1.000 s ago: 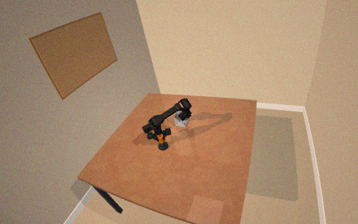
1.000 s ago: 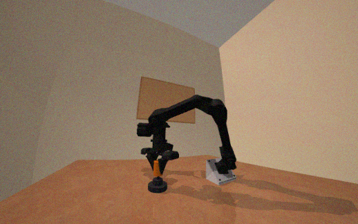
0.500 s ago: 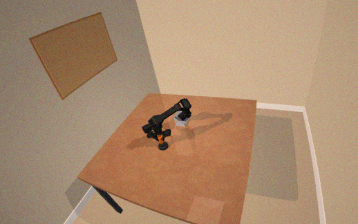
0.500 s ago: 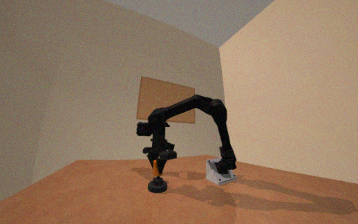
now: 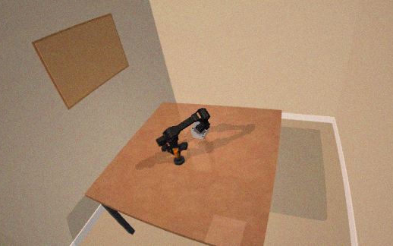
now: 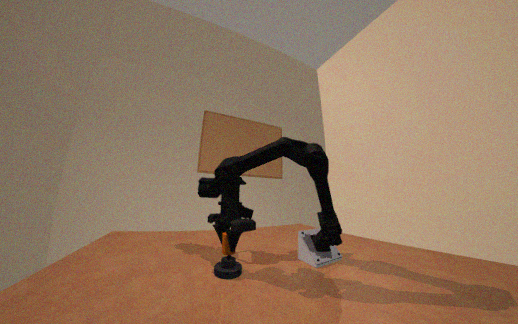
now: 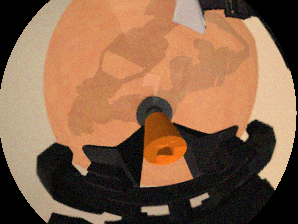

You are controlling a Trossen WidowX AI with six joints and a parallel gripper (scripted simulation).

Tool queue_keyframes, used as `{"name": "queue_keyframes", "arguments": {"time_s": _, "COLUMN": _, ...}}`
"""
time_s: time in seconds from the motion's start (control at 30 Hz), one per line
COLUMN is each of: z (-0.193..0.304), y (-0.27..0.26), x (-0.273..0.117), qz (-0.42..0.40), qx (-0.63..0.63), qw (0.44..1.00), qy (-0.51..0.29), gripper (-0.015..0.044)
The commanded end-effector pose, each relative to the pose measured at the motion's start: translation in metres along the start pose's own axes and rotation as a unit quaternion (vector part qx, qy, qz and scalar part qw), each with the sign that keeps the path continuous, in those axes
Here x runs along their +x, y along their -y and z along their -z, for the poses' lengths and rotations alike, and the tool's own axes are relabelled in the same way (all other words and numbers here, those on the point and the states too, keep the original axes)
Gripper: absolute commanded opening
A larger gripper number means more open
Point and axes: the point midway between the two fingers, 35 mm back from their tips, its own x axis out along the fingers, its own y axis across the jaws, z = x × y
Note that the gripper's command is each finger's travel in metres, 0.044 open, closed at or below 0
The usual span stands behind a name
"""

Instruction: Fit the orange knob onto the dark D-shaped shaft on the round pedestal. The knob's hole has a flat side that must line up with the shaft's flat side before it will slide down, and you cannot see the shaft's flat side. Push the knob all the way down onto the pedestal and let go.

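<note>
The orange knob [image 5: 176,153] [image 6: 225,244] [image 7: 162,131] is a tapered piece with a hole showing in its near end in the wrist view. My gripper [image 5: 176,151] [image 6: 226,242] [image 7: 157,127] is shut on it, one black finger on each side. The knob stands nearly upright over the dark round pedestal [image 5: 179,162] [image 6: 227,272] [image 7: 140,112]. In the exterior view its lower end is at the top of the pedestal's raised centre, with a short dark part between them. The shaft's flat side is hidden, and I cannot tell whether the shaft is inside the knob.
The arm's base stands on a light grey angled block [image 5: 198,134] [image 6: 308,251] [image 7: 188,16], behind and to the right of the pedestal in the exterior view. The wooden table [image 5: 228,178] [image 6: 121,280] carries the arm's shadows. A brown board [image 5: 82,61] [image 6: 243,140] hangs on the wall.
</note>
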Motion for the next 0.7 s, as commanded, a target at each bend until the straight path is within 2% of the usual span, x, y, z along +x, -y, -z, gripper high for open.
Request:
{"name": "queue_keyframes", "arguments": {"time_s": 0.0, "z": 0.0013, "y": 0.0001, "x": 0.0005, "qz": -0.001, "qx": 0.001, "qw": 1.0, "qy": -0.001, "gripper": 0.0}}
{"name": "queue_keyframes", "arguments": {"time_s": 0.27, "z": 0.0035, "y": 0.0008, "x": -0.0043, "qz": -0.001, "qx": 0.006, "qw": 1.0, "qy": -0.001, "gripper": 0.0}}
{"name": "queue_keyframes", "arguments": {"time_s": 0.47, "z": 0.0042, "y": 0.0007, "x": -0.0049, "qz": -0.001, "qx": 0.1, "qw": 0.995, "qy": -0.001, "gripper": 0.0}}
{"name": "queue_keyframes", "arguments": {"time_s": 0.67, "z": 0.0032, "y": 0.0001, "x": -0.0022, "qz": -0.001, "qx": 0.106, "qw": 0.994, "qy": -0.001, "gripper": 0.0}}
